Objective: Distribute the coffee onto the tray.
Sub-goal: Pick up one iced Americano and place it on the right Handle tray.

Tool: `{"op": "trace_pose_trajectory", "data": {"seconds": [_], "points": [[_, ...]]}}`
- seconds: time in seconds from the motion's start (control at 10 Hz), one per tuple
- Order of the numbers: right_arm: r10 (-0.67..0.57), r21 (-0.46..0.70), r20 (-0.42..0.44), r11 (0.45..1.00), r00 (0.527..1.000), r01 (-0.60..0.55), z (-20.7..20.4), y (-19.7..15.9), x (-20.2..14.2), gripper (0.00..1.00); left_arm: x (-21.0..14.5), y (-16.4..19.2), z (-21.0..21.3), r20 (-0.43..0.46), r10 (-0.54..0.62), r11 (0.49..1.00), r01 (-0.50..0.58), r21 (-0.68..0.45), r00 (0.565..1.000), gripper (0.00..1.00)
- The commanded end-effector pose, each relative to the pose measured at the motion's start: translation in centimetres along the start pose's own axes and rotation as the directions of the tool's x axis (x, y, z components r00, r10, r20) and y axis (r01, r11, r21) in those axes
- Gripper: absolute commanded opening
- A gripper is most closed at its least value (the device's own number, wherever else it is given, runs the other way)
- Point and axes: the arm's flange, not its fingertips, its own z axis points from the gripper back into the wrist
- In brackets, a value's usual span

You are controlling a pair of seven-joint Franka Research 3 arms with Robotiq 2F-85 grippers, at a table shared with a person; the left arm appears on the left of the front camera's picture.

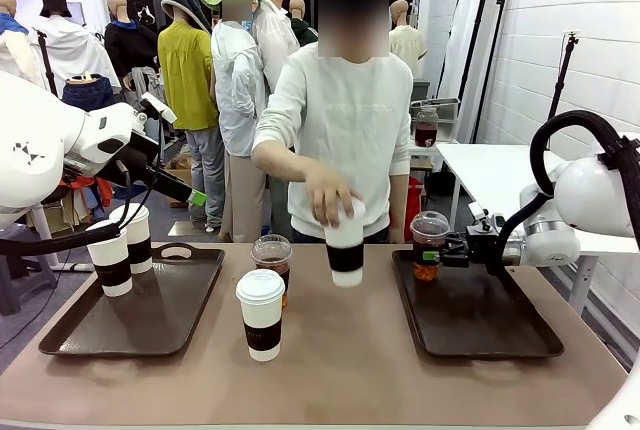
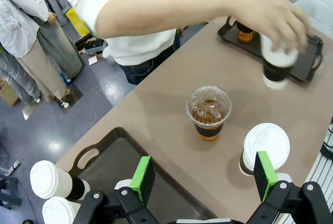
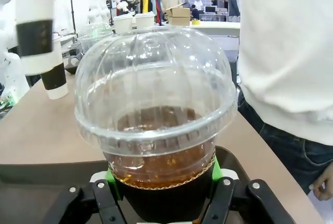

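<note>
The coffee is several cups. Two white paper cups [image 1: 120, 245] with dark sleeves stand at the far left corner of the left tray [image 1: 140, 315]. On the table between the trays stand a paper cup [image 1: 260, 312] and a clear dome-lidded cup [image 1: 271, 255] of dark drink. The person's hand [image 1: 328, 195] holds another paper cup [image 1: 345, 245] by its top, above the table. My right gripper [image 3: 164, 182] is shut on a dome-lidded cup [image 3: 156, 130] over the far left corner of the right tray [image 1: 480, 325]. My left gripper [image 2: 203, 179] hangs open and empty above the left tray's [image 2: 119, 161] edge.
The person stands at the far side, one arm [image 2: 171, 10] reaching over the table middle. The right tray [image 2: 307, 52] is bare apart from the held cup [image 2: 244, 31]. A white table [image 1: 500, 170] stands behind on the right.
</note>
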Motion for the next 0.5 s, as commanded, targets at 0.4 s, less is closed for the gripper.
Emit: {"op": "trace_pose_trajectory", "data": {"seconds": [0.4], "points": [[-0.044,-0.048,-0.014,0.998,0.999,0.044,0.34,-0.39,0.24,1.00,-0.11,0.10,-0.04,0.001,-0.011,1.000,0.011,-0.006,1.000,1.00]]}}
